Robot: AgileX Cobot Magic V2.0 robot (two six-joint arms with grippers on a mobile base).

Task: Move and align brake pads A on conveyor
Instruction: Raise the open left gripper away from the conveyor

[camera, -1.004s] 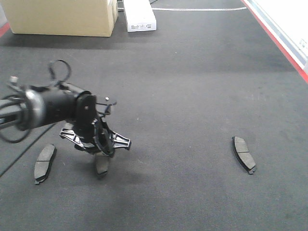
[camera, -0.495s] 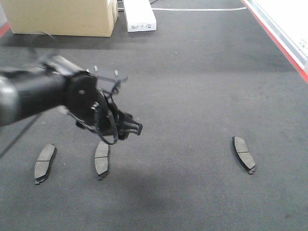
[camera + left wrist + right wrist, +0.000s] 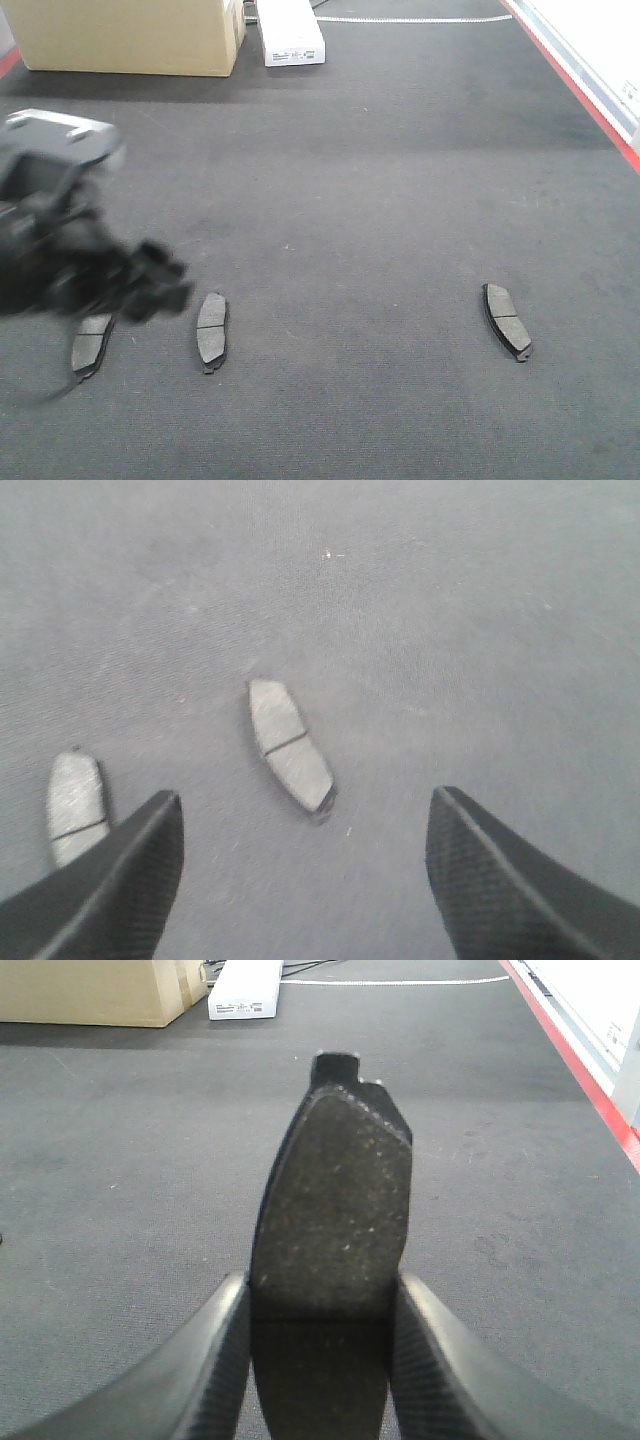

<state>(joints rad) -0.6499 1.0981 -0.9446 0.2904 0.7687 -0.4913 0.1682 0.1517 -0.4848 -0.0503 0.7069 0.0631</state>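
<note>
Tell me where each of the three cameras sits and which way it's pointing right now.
Exterior front view: raised, looking down the conveyor at three brake pads; blurred left pincer at left.
Left wrist view: above the belt, looking down between its open fingers at the second pad and the leftmost pad.
Right wrist view: raised, facing along the belt toward the cardboard box; right pincer grips a brake pad.
Shared: front and left wrist show the same two left pads; front and right wrist show the box.

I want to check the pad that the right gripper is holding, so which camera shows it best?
The right wrist view: the held brake pad stands large in the middle of the frame, clamped between the right gripper's fingers. The front view shows only pads lying on the conveyor; the left wrist view shows two lying pads, not this one.
</note>
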